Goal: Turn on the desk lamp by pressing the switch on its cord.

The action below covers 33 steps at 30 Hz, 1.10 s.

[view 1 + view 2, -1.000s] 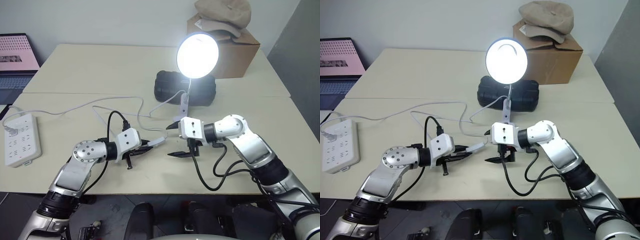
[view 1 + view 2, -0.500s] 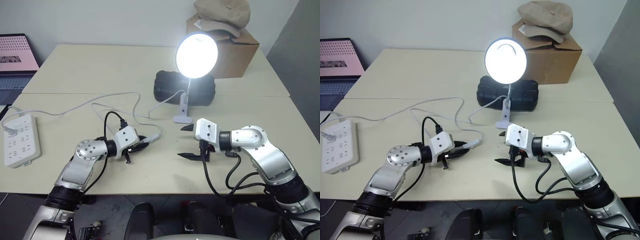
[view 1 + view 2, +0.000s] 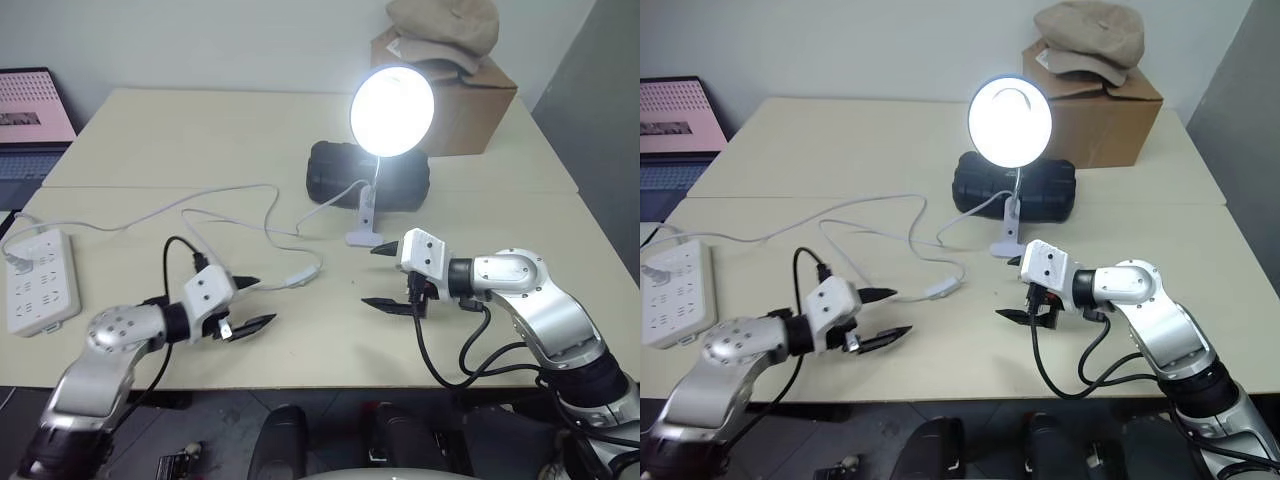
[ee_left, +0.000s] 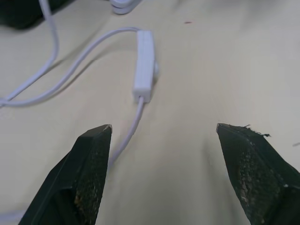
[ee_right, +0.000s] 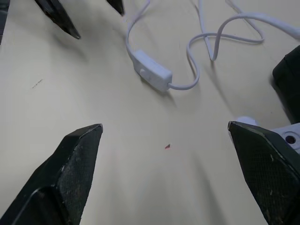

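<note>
The switch [image 3: 300, 278] lies flat on the tabletop [image 3: 300, 340] between both spread, empty hands, left hand [image 3: 248, 304] and right hand [image 3: 377, 277], its long axis slanting toward the lit desk lamp [image 3: 391, 110].

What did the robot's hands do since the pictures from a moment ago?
The left gripper let go of the switch, opened its fingers and pulled back toward the robot's left. The switch now lies free on the table. The right gripper drew away to the robot's right, open as before. The desk lamp is still lit, and the power strip has stayed where it was.
</note>
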Each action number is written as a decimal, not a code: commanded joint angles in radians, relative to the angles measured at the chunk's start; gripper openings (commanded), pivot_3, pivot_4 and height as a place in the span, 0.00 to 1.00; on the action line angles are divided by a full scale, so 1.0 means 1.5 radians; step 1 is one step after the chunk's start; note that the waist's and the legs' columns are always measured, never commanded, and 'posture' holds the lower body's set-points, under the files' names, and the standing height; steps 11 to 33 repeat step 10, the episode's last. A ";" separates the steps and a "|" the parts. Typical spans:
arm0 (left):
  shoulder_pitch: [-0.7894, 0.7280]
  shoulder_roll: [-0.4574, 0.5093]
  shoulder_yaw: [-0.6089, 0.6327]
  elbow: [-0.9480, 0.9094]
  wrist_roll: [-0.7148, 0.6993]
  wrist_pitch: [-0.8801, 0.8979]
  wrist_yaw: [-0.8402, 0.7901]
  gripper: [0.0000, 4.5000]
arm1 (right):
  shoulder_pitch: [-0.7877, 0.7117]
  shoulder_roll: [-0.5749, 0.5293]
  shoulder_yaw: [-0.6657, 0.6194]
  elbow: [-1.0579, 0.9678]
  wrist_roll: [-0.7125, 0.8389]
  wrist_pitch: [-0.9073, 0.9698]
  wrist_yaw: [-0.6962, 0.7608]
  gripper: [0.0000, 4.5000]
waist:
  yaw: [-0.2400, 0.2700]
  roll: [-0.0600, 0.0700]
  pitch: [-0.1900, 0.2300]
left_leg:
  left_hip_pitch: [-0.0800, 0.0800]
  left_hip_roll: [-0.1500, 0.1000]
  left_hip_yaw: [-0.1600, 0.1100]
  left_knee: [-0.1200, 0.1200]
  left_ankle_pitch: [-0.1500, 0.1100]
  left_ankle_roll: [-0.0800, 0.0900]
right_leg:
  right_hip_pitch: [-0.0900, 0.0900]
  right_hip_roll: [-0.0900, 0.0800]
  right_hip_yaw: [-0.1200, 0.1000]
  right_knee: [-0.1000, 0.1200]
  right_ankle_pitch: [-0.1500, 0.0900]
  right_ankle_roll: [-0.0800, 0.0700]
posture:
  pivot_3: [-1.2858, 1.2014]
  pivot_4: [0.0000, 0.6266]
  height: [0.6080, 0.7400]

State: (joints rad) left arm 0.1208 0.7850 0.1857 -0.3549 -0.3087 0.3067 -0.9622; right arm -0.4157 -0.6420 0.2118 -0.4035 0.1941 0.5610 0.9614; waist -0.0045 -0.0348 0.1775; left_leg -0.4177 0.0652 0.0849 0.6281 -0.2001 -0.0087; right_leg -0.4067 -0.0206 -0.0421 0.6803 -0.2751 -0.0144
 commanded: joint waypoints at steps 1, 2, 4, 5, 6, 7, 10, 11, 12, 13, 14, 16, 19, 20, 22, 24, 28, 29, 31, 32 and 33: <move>0.070 0.015 0.110 -0.106 -0.065 0.077 0.017 0.82 | 0.026 -0.029 -0.077 -0.036 0.054 -0.040 0.026 1.00 | 0.002 0.000 0.000 | 0.000 0.000 0.000 0.000 0.000 0.000 | 0.000 0.000 -0.001 0.000 0.000 0.000 | 0.52 0.24 1.00; 0.081 0.016 0.124 -0.116 -0.073 0.083 0.015 0.82 | 0.033 -0.036 -0.087 -0.038 0.063 -0.043 0.032 1.00 | 0.003 0.000 0.000 | 0.000 0.000 0.000 0.000 0.000 0.000 | 0.000 0.000 -0.001 0.000 0.000 0.000 | 0.52 0.24 1.00; 0.094 0.021 0.148 -0.126 -0.088 0.097 0.012 0.82 | 0.044 -0.050 -0.103 -0.036 0.076 -0.050 0.042 1.00 | 0.004 0.000 0.000 | 0.000 0.000 -0.001 0.000 0.000 0.000 | 0.000 0.000 -0.001 0.000 0.000 0.000 | 0.52 0.24 1.00; 0.096 0.021 0.155 -0.130 -0.093 0.101 0.014 0.82 | 0.047 -0.054 -0.107 -0.033 0.080 -0.054 0.043 1.00 | 0.004 0.000 0.000 | 0.000 0.000 -0.001 0.000 0.000 0.000 | 0.000 0.000 -0.001 0.000 0.000 0.000 | 0.52 0.24 1.00; 0.096 0.020 0.163 -0.134 -0.100 0.106 0.017 0.82 | 0.049 -0.058 -0.109 -0.031 0.079 -0.061 0.042 1.00 | 0.004 0.000 0.000 | 0.000 0.000 -0.001 0.000 0.000 0.000 | 0.000 0.000 -0.001 0.000 0.000 0.000 | 0.52 0.24 1.00; 0.096 0.020 0.164 -0.138 -0.105 0.109 0.017 0.82 | 0.049 -0.062 -0.110 -0.026 0.081 -0.062 0.043 1.00 | 0.003 0.000 0.000 | 0.001 0.000 -0.001 0.000 0.000 0.000 | 0.000 0.000 -0.001 0.000 0.000 -0.001 | 0.52 0.24 1.00; 0.099 0.022 0.163 -0.144 -0.118 0.115 0.009 0.82 | 0.048 -0.066 -0.108 -0.017 0.084 -0.067 0.045 1.00 | 0.003 0.000 0.000 | 0.001 0.000 -0.001 0.000 0.000 0.000 | 0.000 0.000 -0.001 0.000 -0.001 -0.001 | 0.52 0.24 1.00; 0.099 0.022 0.163 -0.144 -0.118 0.115 0.009 0.82 | 0.048 -0.066 -0.108 -0.017 0.084 -0.067 0.045 1.00 | 0.003 0.000 0.000 | 0.001 0.000 -0.001 0.000 0.000 0.000 | 0.000 0.000 -0.001 0.000 -0.001 -0.001 | 0.52 0.24 1.00; 0.099 0.022 0.163 -0.144 -0.118 0.115 0.009 0.82 | 0.048 -0.066 -0.108 -0.017 0.084 -0.067 0.045 1.00 | 0.003 0.000 0.000 | 0.001 0.000 -0.001 0.000 0.000 0.000 | 0.000 0.000 -0.001 0.000 -0.001 -0.001 | 0.52 0.24 1.00; 0.099 0.022 0.163 -0.144 -0.118 0.115 0.009 0.82 | 0.048 -0.066 -0.108 -0.017 0.084 -0.067 0.045 1.00 | 0.003 0.000 0.000 | 0.001 0.000 -0.001 0.000 0.000 0.000 | 0.000 0.000 -0.001 0.000 -0.001 -0.001 | 0.52 0.24 1.00; 0.099 0.022 0.163 -0.144 -0.118 0.115 0.009 0.82 | 0.048 -0.066 -0.108 -0.017 0.084 -0.067 0.045 1.00 | 0.003 0.000 0.000 | 0.001 0.000 -0.001 0.000 0.000 0.000 | 0.000 0.000 -0.001 0.000 -0.001 -0.001 | 0.52 0.24 1.00; 0.099 0.022 0.163 -0.144 -0.118 0.115 0.009 0.82 | 0.048 -0.066 -0.108 -0.017 0.084 -0.067 0.045 1.00 | 0.003 0.000 0.000 | 0.001 0.000 -0.001 0.000 0.000 0.000 | 0.000 0.000 -0.001 0.000 -0.001 -0.001 | 0.52 0.24 1.00; 0.099 0.022 0.163 -0.144 -0.118 0.115 0.009 0.82 | 0.048 -0.066 -0.108 -0.017 0.084 -0.067 0.045 1.00 | 0.003 0.000 0.000 | 0.001 0.000 -0.001 0.000 0.000 0.000 | 0.000 0.000 -0.001 0.000 -0.001 -0.001 | 0.52 0.24 1.00; 0.099 0.022 0.163 -0.144 -0.118 0.115 0.009 0.82 | 0.048 -0.066 -0.108 -0.017 0.084 -0.067 0.045 1.00 | 0.003 0.000 0.000 | 0.001 0.000 -0.001 0.000 0.000 0.000 | 0.000 0.000 -0.001 0.000 -0.001 -0.001 | 0.52 0.24 1.00; 0.099 0.022 0.163 -0.144 -0.118 0.115 0.009 0.82 | 0.048 -0.066 -0.108 -0.017 0.084 -0.067 0.045 1.00 | 0.003 0.000 0.000 | 0.001 0.000 -0.001 0.000 0.000 0.000 | 0.000 0.000 -0.001 0.000 -0.001 -0.001 | 0.52 0.24 1.00; 0.099 0.022 0.163 -0.144 -0.118 0.115 0.009 0.82 | 0.048 -0.066 -0.108 -0.017 0.084 -0.067 0.045 1.00 | 0.003 0.000 0.000 | 0.001 0.000 -0.001 0.000 0.000 0.000 | 0.000 0.000 -0.001 0.000 -0.001 -0.001 | 0.52 0.24 1.00; 0.099 0.022 0.163 -0.144 -0.118 0.115 0.009 0.82 | 0.048 -0.066 -0.108 -0.017 0.084 -0.067 0.045 1.00 | 0.003 0.000 0.000 | 0.001 0.000 -0.001 0.000 0.000 0.000 | 0.000 0.000 -0.001 0.000 -0.001 -0.001 | 0.52 0.24 1.00; 0.099 0.022 0.163 -0.144 -0.118 0.115 0.009 0.82 | 0.048 -0.066 -0.108 -0.017 0.084 -0.067 0.045 1.00 | 0.003 0.000 0.000 | 0.001 0.000 -0.001 0.000 0.000 0.000 | 0.000 0.000 -0.001 0.000 -0.001 -0.001 | 0.52 0.24 1.00; 0.099 0.022 0.163 -0.144 -0.118 0.115 0.009 0.82 | 0.048 -0.066 -0.108 -0.017 0.084 -0.067 0.045 1.00 | 0.003 0.000 0.000 | 0.001 0.000 -0.001 0.000 0.000 0.000 | 0.000 0.000 -0.001 0.000 -0.001 -0.001 | 0.52 0.24 1.00; 0.099 0.022 0.163 -0.144 -0.118 0.115 0.009 0.82 | 0.048 -0.066 -0.108 -0.017 0.084 -0.067 0.045 1.00 | 0.003 0.000 0.000 | 0.001 0.000 -0.001 0.000 0.000 0.000 | 0.000 0.000 -0.001 0.000 -0.001 -0.001 | 0.52 0.24 1.00; 0.099 0.022 0.163 -0.144 -0.118 0.115 0.009 0.82 | 0.048 -0.066 -0.108 -0.017 0.084 -0.067 0.045 1.00 | 0.003 0.000 0.000 | 0.001 0.000 -0.001 0.000 0.000 0.000 | 0.000 0.000 -0.001 0.000 -0.001 -0.001 | 0.52 0.24 1.00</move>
